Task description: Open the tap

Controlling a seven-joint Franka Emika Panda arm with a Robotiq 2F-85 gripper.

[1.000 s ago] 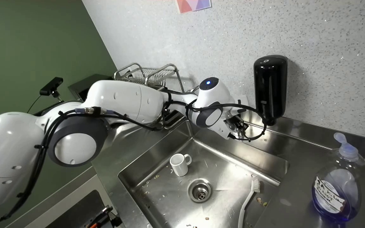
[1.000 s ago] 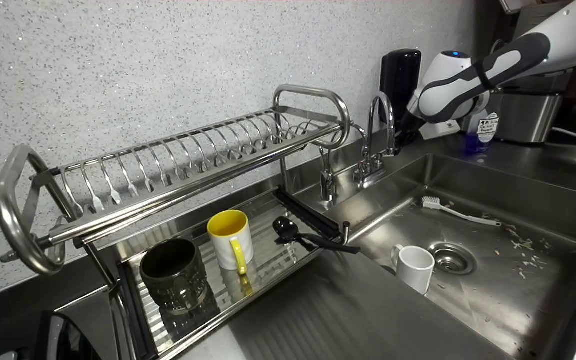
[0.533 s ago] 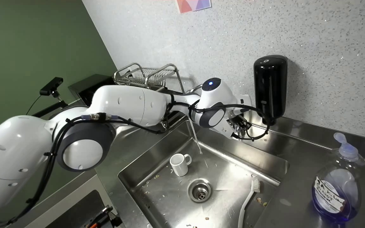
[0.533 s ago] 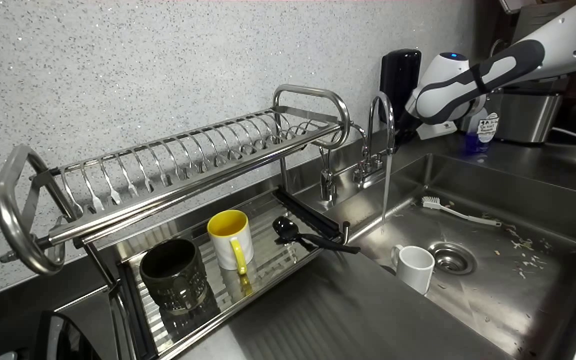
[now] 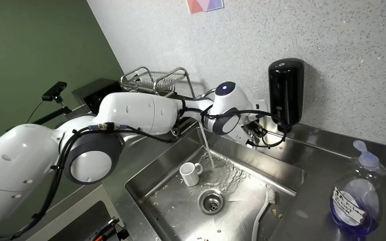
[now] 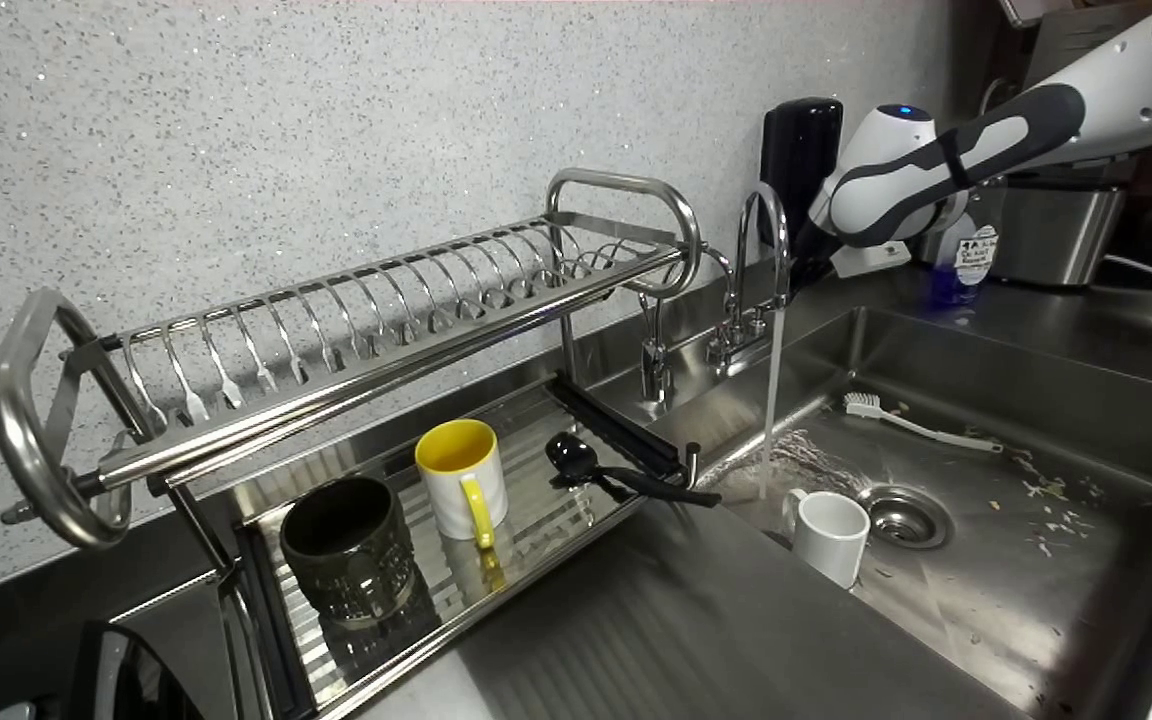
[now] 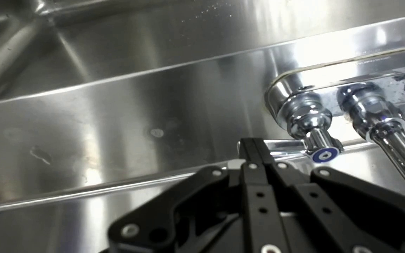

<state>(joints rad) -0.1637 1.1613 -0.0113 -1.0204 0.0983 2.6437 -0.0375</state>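
Note:
The chrome tap [image 6: 781,240] has an arched gooseneck spout, and water [image 6: 774,390] runs from it into the sink. In an exterior view, the arm hides most of the tap, but the water stream [image 5: 206,142] shows. In the wrist view, the tap's lever handle [image 7: 285,145] with a blue-ringed cap points left. My gripper [image 7: 253,142] is shut, its fingertips pressed together in front of the lever's outer end. I cannot tell whether they touch the lever. In an exterior view, the gripper [image 6: 812,262] is a dark shape just behind the spout, partly hidden.
A white mug [image 6: 829,540] and a white brush [image 6: 921,430] lie in the sink [image 5: 246,207]. A black soap dispenser [image 5: 286,93] hangs on the wall close to the gripper. A wire dish rack [image 6: 386,310] and a soap bottle [image 5: 357,201] stand on either side.
Water has begun to run from the spout and now spreads over the sink floor. The arm has shifted slightly to the right and toward the wall dispenser.

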